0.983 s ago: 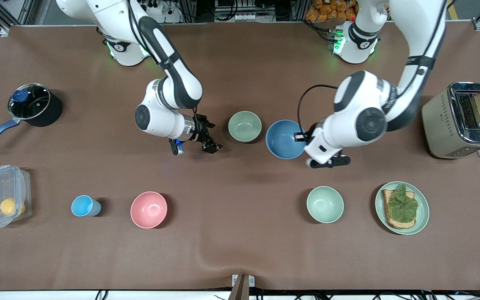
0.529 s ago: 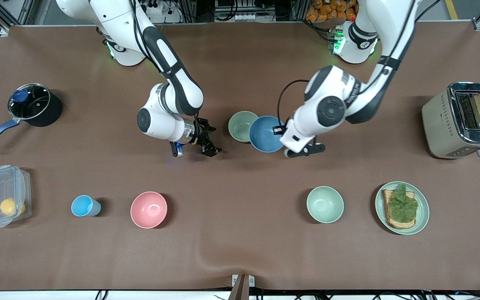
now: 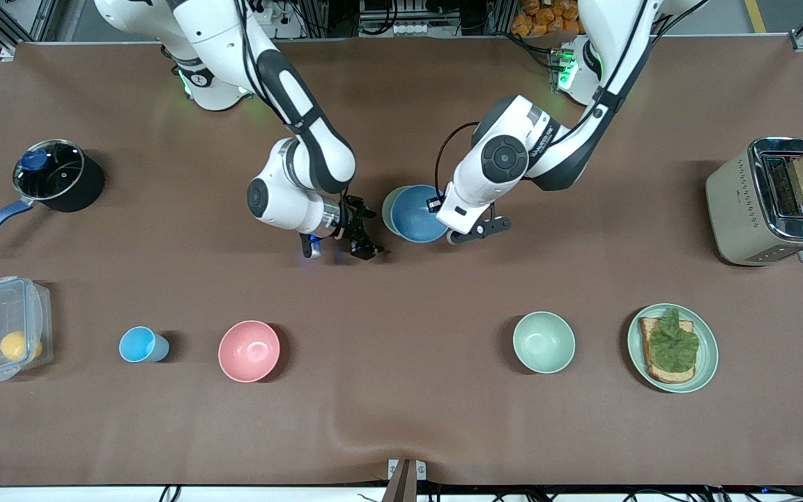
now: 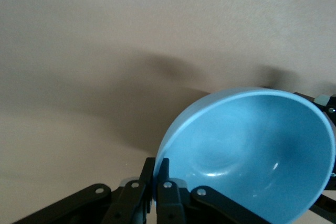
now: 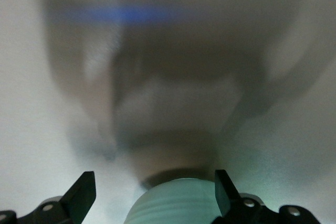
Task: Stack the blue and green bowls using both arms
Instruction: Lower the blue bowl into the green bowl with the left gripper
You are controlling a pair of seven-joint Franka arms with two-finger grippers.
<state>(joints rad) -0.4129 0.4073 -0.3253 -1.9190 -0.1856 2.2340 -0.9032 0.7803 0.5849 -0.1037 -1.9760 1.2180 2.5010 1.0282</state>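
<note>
Your brown table (image 3: 401, 418) fills the front view, with both arm bases along its top edge. Near the middle, the blue bowl (image 3: 418, 213) hangs tilted over the green bowl (image 3: 388, 207), covering all but a thin sage crescent on the side toward the right arm's end. The blue one is plain sky blue with a glossy inside, and you see highlights on it in the left wrist view (image 4: 252, 150).

The left gripper (image 3: 439, 206) has its fingers (image 4: 164, 184) pressed together on the blue bowl's rim. The right gripper (image 3: 363, 237) is just beside the green bowl with fingers (image 5: 84, 190) spread wide, holding nothing; the green bowl's rim (image 5: 176, 205) shows between them.

Along the edge nearer the camera you have:
- a clear box (image 3: 3, 328) holding something round and yellow
- a light-blue cup (image 3: 142, 344)
- a pink bowl (image 3: 249, 351), empty
- a pale mint bowl (image 3: 544, 341), empty
- a green plate (image 3: 707, 348) carrying toast topped with a leaf

At the right arm's end sits a black pot (image 3: 60, 174) with a glass lid. At the left arm's end stands a toaster (image 3: 743, 202) with bread in its slot.
</note>
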